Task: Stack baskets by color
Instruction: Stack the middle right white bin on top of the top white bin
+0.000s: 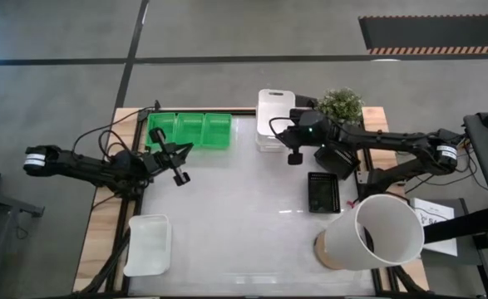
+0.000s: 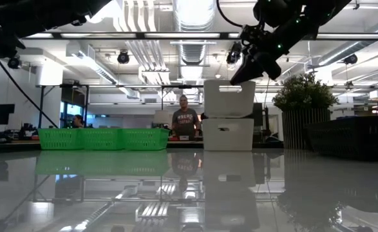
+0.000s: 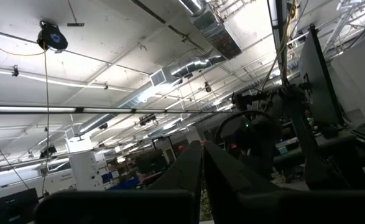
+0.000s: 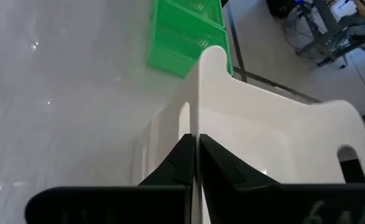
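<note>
Two white baskets stand at the table's far middle. The upper one (image 2: 229,98) is right over the lower one (image 2: 228,134), and my right gripper (image 4: 198,146) is shut on its wall. Three green baskets (image 1: 189,130) stand side by side on the far left. Another white basket (image 1: 148,245) lies at the near left. Black baskets (image 1: 322,191) lie on the right, one partly under my right arm. My left gripper (image 1: 184,151) hangs shut in the air near the green row, pointing upward, with nothing in it. My right gripper pinches the upper white basket's wall at its top edge (image 4: 198,121), one finger inside the basket and one outside. The fingers slant down from the table's right, across the edge. The basket hangs upright over the lower white basket; whether the two touch I cannot tell.
A large white cylinder (image 1: 377,232) lies at the near right. A potted plant (image 1: 341,104) stands at the far right, behind my right arm. The table's middle (image 1: 244,208) is bare. People show in the room beyond the table (image 2: 184,119).
</note>
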